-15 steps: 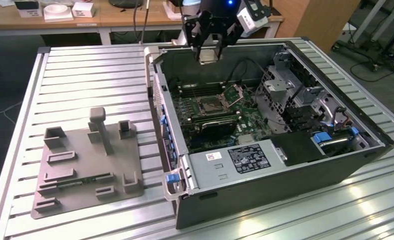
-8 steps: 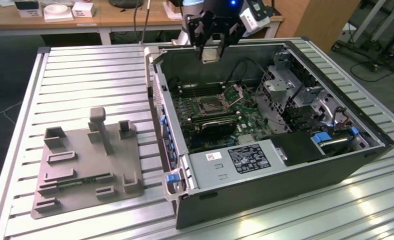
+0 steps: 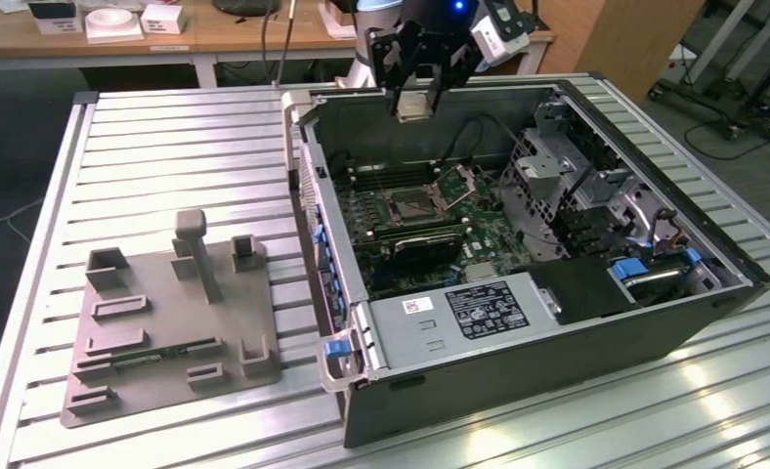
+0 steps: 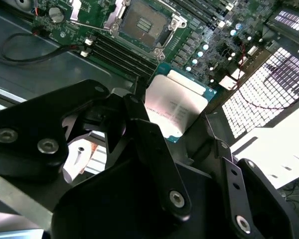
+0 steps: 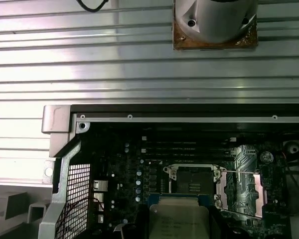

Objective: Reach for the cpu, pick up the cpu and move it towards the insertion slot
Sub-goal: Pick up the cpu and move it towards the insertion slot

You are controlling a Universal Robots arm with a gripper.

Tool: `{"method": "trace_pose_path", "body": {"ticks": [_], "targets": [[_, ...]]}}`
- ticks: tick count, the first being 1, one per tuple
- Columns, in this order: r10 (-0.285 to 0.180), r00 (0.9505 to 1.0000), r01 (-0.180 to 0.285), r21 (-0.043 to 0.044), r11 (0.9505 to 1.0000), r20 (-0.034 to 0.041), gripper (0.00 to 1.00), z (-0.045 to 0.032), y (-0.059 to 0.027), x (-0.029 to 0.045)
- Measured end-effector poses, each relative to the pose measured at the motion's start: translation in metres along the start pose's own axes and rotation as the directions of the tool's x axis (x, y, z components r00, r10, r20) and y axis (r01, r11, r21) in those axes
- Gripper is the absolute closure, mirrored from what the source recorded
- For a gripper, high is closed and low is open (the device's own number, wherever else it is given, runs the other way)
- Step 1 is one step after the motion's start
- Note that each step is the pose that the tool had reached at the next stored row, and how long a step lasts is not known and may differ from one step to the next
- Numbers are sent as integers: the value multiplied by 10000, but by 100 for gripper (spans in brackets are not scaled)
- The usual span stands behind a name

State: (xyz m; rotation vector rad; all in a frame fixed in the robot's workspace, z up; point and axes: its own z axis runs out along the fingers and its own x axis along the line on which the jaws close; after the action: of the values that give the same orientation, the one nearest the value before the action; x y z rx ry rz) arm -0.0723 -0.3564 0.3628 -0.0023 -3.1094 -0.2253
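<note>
Closest to us in the second wrist view, the black claw [image 4: 182,127] is clenched on the cpu [image 4: 175,110], its fingers [image 4: 139,119] pressing the chip's edges while the silvery top faces the camera. In the first wrist view we see the cpu [image 5: 178,219] held above the motherboard, apart from it, with the insertion slot [image 5: 194,184] just beyond, its dark centre exposed inside the silver frame. In the second wrist view the insertion slot [image 4: 142,22] lies past the chip, with the long black memory slots between them. In the exterior view the claw [image 3: 414,107] hangs over the far wall of the open computer case [image 3: 516,381], the cpu [image 3: 414,106] a pale square at its tip, high above the insertion slot [image 3: 408,205], whose hinged bracket stands raised. Farther toward the exterior view's left, a grey fixture tray [image 3: 163,322] rests on the ribbed metal tabletop [image 3: 163,147], well apart from the case.
</note>
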Motion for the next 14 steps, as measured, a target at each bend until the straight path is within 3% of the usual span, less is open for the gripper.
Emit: {"method": "trace_pose_path", "body": {"ticks": [9,14], "targets": [[141,9999,-141,6,9999,21,45,41,92,-47],[150,9999,-151,309,9994,27,45,65,163,-82]]}}
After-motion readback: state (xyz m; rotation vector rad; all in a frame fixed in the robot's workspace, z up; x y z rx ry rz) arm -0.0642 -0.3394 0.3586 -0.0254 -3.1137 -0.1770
